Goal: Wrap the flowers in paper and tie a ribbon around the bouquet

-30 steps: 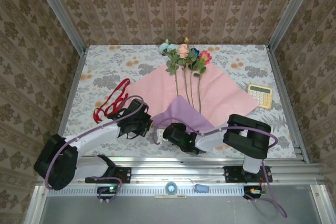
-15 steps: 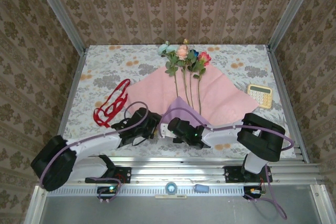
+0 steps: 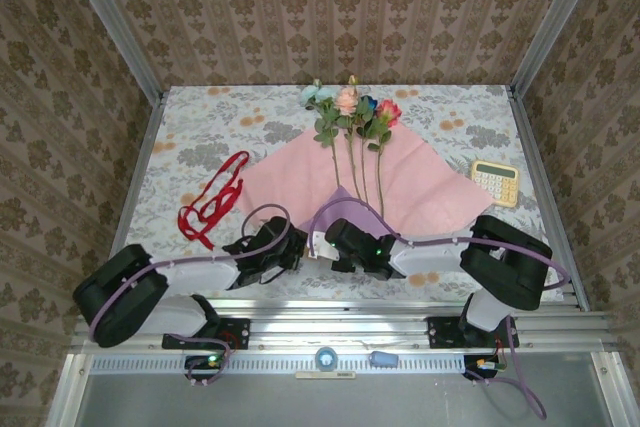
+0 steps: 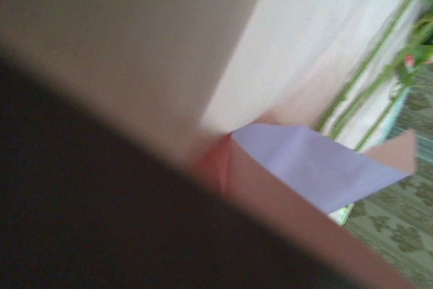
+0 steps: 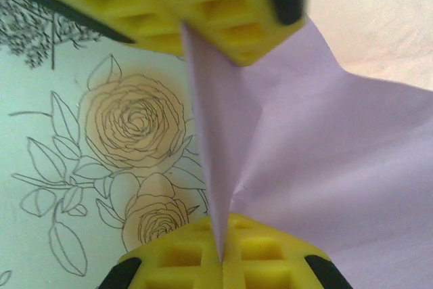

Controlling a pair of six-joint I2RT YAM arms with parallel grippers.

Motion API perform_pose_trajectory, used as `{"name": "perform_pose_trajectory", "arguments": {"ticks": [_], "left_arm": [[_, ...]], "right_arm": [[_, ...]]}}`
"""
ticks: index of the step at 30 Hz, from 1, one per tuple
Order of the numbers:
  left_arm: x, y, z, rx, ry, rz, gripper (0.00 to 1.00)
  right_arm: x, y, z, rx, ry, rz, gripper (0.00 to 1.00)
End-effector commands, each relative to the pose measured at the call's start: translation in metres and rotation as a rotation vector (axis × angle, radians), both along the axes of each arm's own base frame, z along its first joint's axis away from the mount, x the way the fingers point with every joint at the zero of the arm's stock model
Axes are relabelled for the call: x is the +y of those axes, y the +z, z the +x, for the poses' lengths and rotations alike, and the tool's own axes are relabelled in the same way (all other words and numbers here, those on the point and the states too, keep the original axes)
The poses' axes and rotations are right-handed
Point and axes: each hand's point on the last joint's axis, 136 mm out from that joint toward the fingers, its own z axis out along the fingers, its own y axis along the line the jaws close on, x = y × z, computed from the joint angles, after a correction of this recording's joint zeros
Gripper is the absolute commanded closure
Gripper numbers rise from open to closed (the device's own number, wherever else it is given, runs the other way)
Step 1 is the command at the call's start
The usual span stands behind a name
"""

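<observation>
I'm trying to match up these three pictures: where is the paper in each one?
Top: paper mid-table, pink side up, under the flowers.
Left wrist: pink sheet upper right, lilac corner centre-right.
Right wrist: lilac, centre to right, pinched by the right hand.
Shared landmark: its folded-over lilac corner.

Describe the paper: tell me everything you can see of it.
The paper is a large thin sheet, light pink face up and lilac-purple underneath, lying as a diamond on the flowered tablecloth. Its near corner is folded up, showing lilac, and creased into a ridge that the right gripper pinches shut. The flowers lie along its middle, stems on the pink, heads past the far corner. The calculator sits beside its right corner.
</observation>
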Motion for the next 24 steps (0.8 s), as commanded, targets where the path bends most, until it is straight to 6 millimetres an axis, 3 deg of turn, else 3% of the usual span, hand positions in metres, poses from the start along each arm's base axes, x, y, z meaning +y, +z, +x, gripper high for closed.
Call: {"name": "perform_pose_trajectory", "arguments": {"ticks": [1, 3, 6, 9, 18, 24], "left_arm": [[0.028, -0.011, 0.0, 0.025, 0.08, 0.066, 1.0], [0.028, -0.01, 0.0, 0.026, 0.08, 0.053, 1.0], [0.025, -0.009, 0.0, 0.032, 0.076, 0.039, 1.0], [0.026, -0.008, 0.002, 0.036, 0.083, 0.031, 1.0], [0.04, -0.01, 0.008, 0.056, 0.097, 0.027, 1.0], [0.044, -0.016, 0.008, 0.084, 0.09, 0.019, 1.0]], "right_arm": [[-0.003, 0.006, 0.0, -0.001, -0.015, 0.04, 1.0], [-0.001, 0.004, -0.003, 0.004, 0.003, 0.027, 0.91], [0.002, -0.002, -0.006, 0.0, 0.028, -0.011, 0.69], [0.004, -0.007, -0.009, -0.008, 0.029, -0.047, 0.57], [0.009, -0.019, -0.02, -0.025, 0.018, -0.159, 0.56], [0.002, -0.012, -0.02, -0.088, 0.048, -0.242, 0.54]]}}
